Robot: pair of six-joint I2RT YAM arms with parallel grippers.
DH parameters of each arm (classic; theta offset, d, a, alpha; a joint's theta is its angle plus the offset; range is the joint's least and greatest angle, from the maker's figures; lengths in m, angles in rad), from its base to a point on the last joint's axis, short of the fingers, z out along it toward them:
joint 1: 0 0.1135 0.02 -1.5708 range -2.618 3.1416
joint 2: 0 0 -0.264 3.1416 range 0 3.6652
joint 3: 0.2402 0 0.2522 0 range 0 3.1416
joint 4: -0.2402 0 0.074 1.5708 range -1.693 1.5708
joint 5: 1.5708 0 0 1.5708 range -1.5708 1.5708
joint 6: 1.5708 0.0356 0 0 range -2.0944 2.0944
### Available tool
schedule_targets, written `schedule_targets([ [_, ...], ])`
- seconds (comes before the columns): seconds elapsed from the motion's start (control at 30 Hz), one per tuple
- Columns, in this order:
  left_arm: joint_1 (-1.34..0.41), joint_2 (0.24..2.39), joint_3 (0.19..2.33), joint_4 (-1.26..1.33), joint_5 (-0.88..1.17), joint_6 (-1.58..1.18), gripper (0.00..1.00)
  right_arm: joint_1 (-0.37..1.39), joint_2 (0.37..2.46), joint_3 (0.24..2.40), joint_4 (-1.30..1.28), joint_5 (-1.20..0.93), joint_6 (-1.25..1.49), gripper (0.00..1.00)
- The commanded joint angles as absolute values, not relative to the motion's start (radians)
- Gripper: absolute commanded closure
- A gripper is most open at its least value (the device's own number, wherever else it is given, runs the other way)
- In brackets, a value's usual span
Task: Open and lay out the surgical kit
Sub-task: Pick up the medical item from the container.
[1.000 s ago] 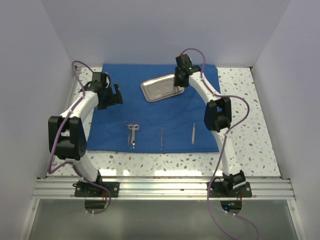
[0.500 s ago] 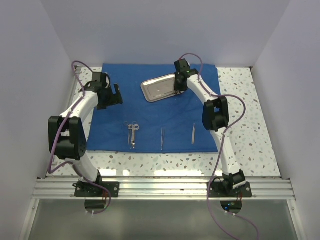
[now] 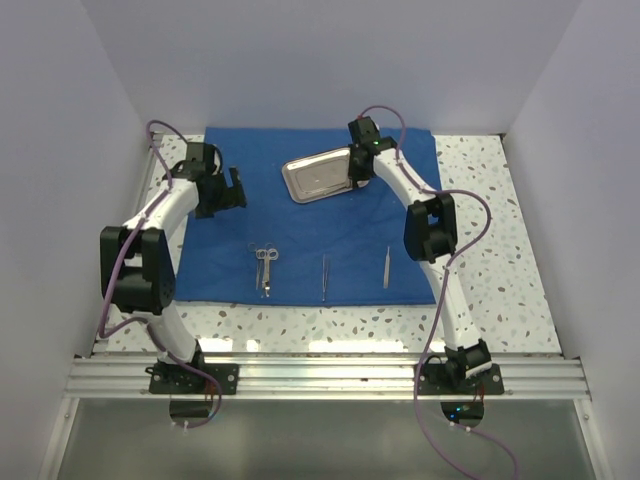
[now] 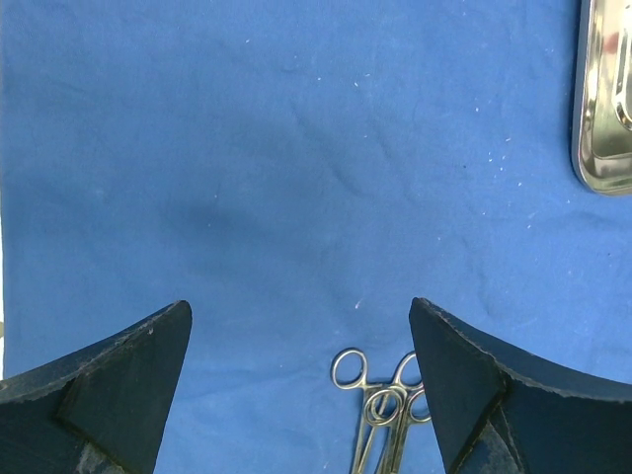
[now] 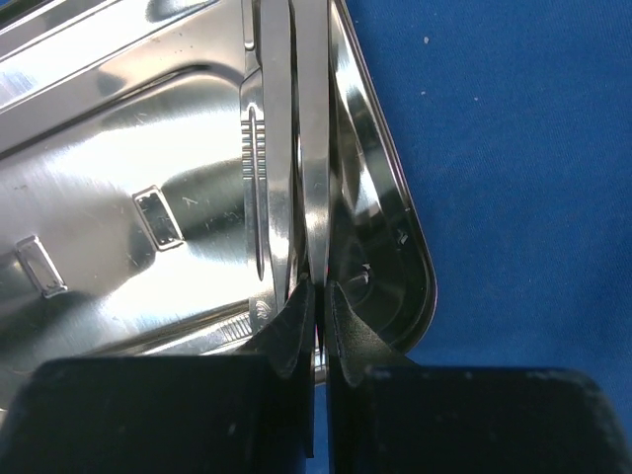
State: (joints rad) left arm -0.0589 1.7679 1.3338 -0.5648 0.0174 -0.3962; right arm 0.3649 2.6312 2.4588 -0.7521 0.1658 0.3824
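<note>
The royal-blue cloth (image 3: 300,225) lies spread flat on the table. The shiny steel tray (image 3: 318,177) sits on its far middle. My right gripper (image 3: 357,172) is at the tray's right end, shut on a thin steel tweezer-like instrument (image 5: 314,148) that runs along the tray's (image 5: 128,227) right wall; the gripper's tips (image 5: 318,286) pinch its near end. Ring-handled forceps (image 3: 265,266) and two thin instruments (image 3: 324,276) (image 3: 386,266) lie in a row near the cloth's front edge. My left gripper (image 3: 234,190) is open and empty above the cloth (image 4: 247,148), with the forceps' rings (image 4: 380,395) below its jaws (image 4: 299,306).
White walls close in the left, right and back sides. The speckled tabletop (image 3: 490,260) shows to the right of and in front of the cloth. A metal rail (image 3: 320,375) with the arm bases runs along the near edge.
My right wrist has moved slightly down at the tray's right end. The left arm has hardly moved.
</note>
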Motion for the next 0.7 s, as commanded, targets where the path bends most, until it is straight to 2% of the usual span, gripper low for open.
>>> schedule_targets([
  [0.0, -0.049, 1.779, 1.379, -0.563, 0.017, -0.367, 0.05, 0.348, 2.605, 2.516, -0.755, 0.201, 0.368, 1.00],
  [0.37, -0.049, 1.775, 1.391, -0.551, 0.037, -0.374, 0.05, 0.339, 2.453, 2.490, -0.764, 0.227, 0.341, 1.00],
  [0.67, -0.049, 1.732, 1.356, -0.520, 0.060, -0.390, 0.05, 0.348, 2.254, 2.312, -0.776, 0.146, 0.374, 1.00],
])
